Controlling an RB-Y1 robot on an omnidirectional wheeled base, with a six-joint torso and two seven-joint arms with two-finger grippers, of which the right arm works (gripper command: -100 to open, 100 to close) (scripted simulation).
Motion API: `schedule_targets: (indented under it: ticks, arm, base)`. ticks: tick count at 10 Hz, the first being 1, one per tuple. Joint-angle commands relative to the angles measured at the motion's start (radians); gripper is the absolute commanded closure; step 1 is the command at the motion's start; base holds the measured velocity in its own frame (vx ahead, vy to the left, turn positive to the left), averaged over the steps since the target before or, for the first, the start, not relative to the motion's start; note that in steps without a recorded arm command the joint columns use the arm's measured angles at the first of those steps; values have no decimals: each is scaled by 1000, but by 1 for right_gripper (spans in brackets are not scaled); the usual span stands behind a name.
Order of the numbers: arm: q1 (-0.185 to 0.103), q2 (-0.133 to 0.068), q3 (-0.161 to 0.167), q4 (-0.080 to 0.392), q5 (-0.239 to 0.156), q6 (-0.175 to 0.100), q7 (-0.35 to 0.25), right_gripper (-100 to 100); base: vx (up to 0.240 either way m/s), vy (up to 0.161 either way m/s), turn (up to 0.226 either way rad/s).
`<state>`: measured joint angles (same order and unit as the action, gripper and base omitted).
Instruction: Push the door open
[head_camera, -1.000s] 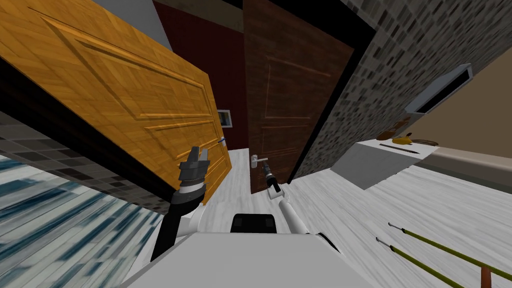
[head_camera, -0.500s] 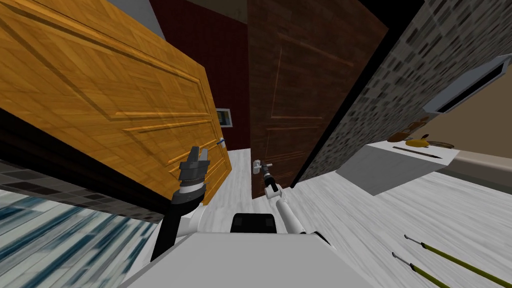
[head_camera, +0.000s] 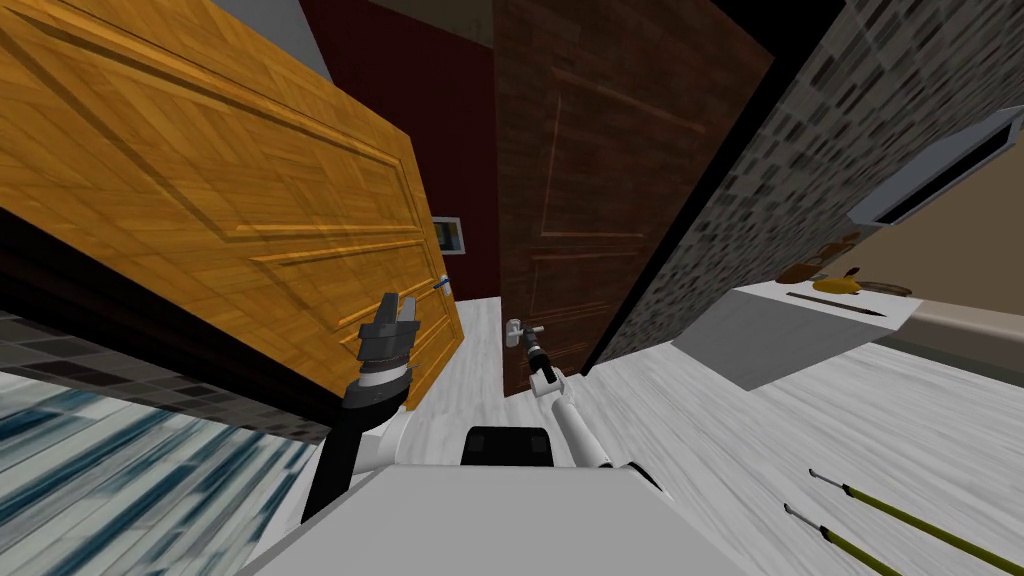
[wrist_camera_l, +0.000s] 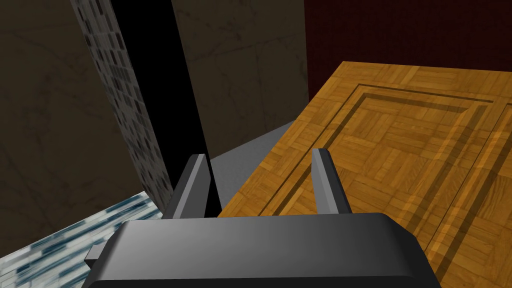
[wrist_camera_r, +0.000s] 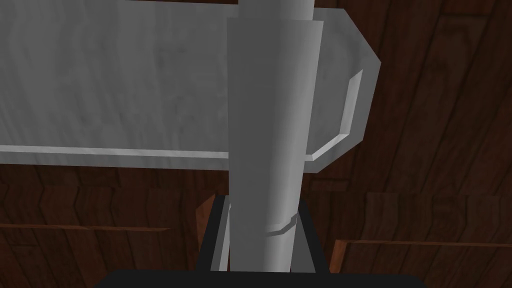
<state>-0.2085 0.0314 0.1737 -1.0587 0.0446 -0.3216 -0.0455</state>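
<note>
Dark brown door (head_camera: 600, 200): directly ahead. Grey lever handle (wrist_camera_r: 270, 125): near its free edge, my right gripper (wrist_camera_r: 265, 225) clamped on it, likely to unlatch and push. My left gripper (wrist_camera_l: 260, 175): fingers apart, idle beside the orange door (head_camera: 200, 180).

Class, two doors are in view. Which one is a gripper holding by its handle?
The dark brown door: the right gripper clamps its grey handle. The orange door isn't held.

You have no readable text, labels, numbers or signs in any view. The small framed picture (head_camera: 447, 236) on the dark red wall (head_camera: 420, 120) is too small to tell whether it carries any lettering.
</note>
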Motion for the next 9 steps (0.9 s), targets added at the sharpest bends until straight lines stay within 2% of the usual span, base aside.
schedule_targets:
  ticks: [1,4,9]
  arm:
    - [4,0,1,1,0,0,1,100]
    - [-2,-20,-24,3,-4,0,6,100]
    - [-8,-50,-85,9,-13,0,21,100]
  base:
    - [0,0,0]
    - [133,81,-38]
    - [188,135,-66]
